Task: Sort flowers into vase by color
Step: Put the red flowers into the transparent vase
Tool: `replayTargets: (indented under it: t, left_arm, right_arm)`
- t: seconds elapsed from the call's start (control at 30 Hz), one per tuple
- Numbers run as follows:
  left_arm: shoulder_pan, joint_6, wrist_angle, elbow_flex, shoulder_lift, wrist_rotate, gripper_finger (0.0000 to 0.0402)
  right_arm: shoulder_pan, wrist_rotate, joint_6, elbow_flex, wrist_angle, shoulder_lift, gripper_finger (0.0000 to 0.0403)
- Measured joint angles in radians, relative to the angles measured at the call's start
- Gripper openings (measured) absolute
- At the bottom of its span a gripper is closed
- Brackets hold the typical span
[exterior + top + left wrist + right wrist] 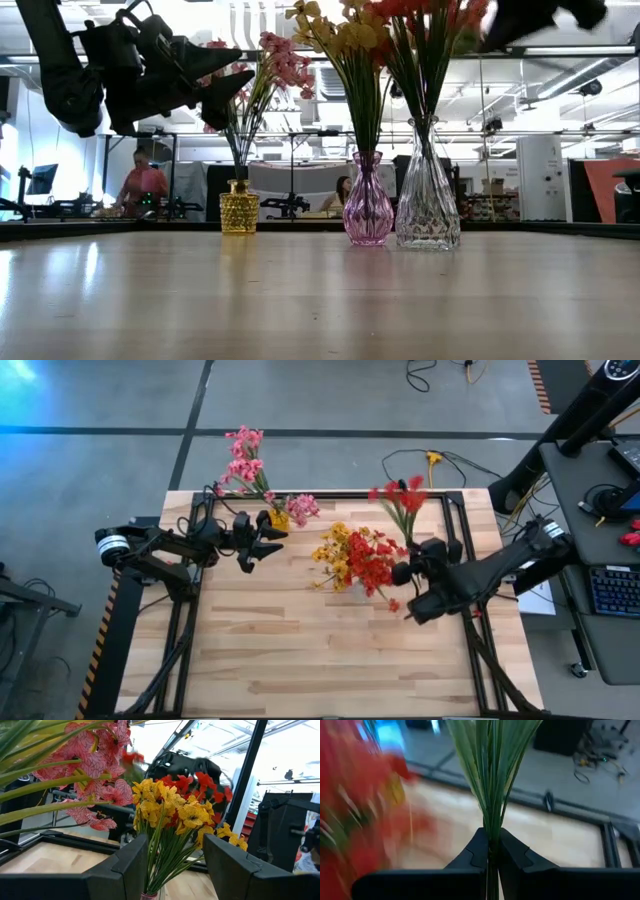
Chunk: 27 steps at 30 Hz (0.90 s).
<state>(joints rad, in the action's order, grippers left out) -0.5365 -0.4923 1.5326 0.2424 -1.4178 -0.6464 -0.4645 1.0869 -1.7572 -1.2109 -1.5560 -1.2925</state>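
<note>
From above, the right gripper is at the red flowers beside the yellow flowers, while the left gripper waits with fingers apart by the pink flowers. At table height, three vases stand in a row — yellow vase, purple vase, clear vase — one colour each. The right wrist view shows the fingers pinched together on a bundle of green stems — carrying a separate red bunch through the air.

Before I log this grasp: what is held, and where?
The right hand is shut on a flower bunch's green stems. The left hand holds nothing.
</note>
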Motion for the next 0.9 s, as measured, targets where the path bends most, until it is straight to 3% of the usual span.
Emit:
replayTargets:
  t: [0.23,0.6,0.73,0.9]
  left_arm:
    - [0.001,0.0,-0.003,0.0,0.0,0.0,0.0172]
    - [0.001,0.0,-0.003,0.0,0.0,0.0,0.0172]
    - [0.001,0.0,-0.003,0.0,0.0,0.0,0.0172]
    - [0.001,0.0,-0.005,0.0,0.0,0.0,0.0172]
  right_arm:
    - [0.031,0.083,0.194,-0.184,-0.013,-0.001,0.0013]
    - [0.031,0.213,0.476,-0.364,0.037,-0.004,0.0013]
    - [0.025,0.242,0.688,-0.432,0.164,-0.007,0.0013]
    - [-0.015,0.217,1.108,-0.48,0.519,-0.013,0.0013]
